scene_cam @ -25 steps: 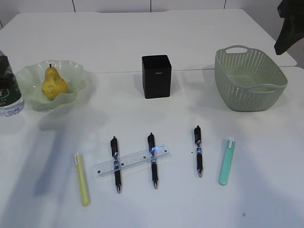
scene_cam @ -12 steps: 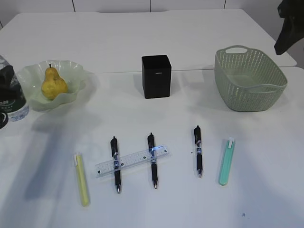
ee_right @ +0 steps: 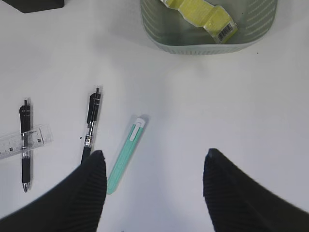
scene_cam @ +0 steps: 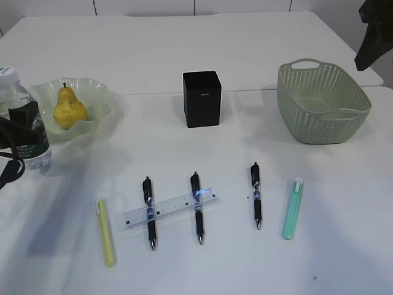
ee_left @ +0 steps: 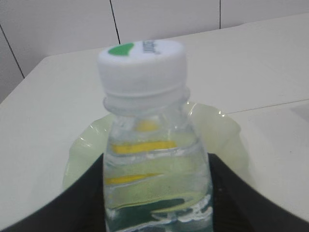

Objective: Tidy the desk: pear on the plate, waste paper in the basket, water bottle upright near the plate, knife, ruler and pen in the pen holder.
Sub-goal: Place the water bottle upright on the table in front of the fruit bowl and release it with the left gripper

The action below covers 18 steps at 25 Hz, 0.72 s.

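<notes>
At the far left, the left gripper (scene_cam: pixel 13 138) is clamped around the small clear plastic water bottle with its white cap and dark green label (scene_cam: pixel 23 126), holding it upright just beside the pale green translucent plate with the wavy rim (scene_cam: pixel 92 92). The yellow pear with the short dark stem (scene_cam: pixel 69 108) already sits on that plate. So the bottle step looks nearly finished; I'd say the next move is to lower it to the table, then let go cleanly without tipping it.

Further right, the transparent plastic ruler (scene_cam: pixel 172 208) lies across two of the black pens (scene_cam: pixel 149 212), with the black square pen holder (scene_cam: pixel 202 98) behind them, well apart. These are not yet put away.

On the right, the white-and-yellow crumpled waste paper (ee_right: pixel 203 13) lies inside the sage green lattice basket (scene_cam: pixel 323 101). The right gripper (ee_right: pixel 154 191) hangs above the table, jaws apart and empty.
</notes>
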Motion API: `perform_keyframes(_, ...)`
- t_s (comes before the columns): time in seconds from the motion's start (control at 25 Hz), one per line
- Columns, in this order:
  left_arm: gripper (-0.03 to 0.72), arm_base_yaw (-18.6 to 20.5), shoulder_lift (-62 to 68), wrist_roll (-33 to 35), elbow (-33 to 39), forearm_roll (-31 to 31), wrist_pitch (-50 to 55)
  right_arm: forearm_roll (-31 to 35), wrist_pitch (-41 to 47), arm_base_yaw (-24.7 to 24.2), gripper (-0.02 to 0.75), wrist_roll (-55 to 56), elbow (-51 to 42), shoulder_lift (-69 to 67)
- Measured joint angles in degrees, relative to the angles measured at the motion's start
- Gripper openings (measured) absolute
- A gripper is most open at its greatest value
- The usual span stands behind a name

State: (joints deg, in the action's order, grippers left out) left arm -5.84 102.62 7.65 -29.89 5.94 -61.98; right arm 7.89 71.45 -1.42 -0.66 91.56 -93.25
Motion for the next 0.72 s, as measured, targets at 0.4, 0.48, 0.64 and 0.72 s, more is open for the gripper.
perform_keyframes(0.4, 0.373, 0.0, 5.5, -0.1, -2.6, -2.0, -0.1, 0.0, 0.0, 0.0, 0.496, 0.0, 0.0, 0.0)
perform_keyframes(0.48, 0.373, 0.0, 6.4, -0.1, -2.7, -2.1, -0.1, 0.0, 0.0, 0.0, 0.496, -0.1, 0.0, 0.0)
perform_keyframes(0.64, 0.373, 0.0, 7.5, -0.1, -3.1, -2.2, -1.2, 0.1, 0.0, 0.0, 0.496, -0.3, 0.0, 0.0)
perform_keyframes(0.72, 0.373, 0.0, 8.0, -0.1, -3.4, -2.2, -1.9, 0.1, 0.0, 0.0, 0.496, -0.6, 0.0, 0.0)
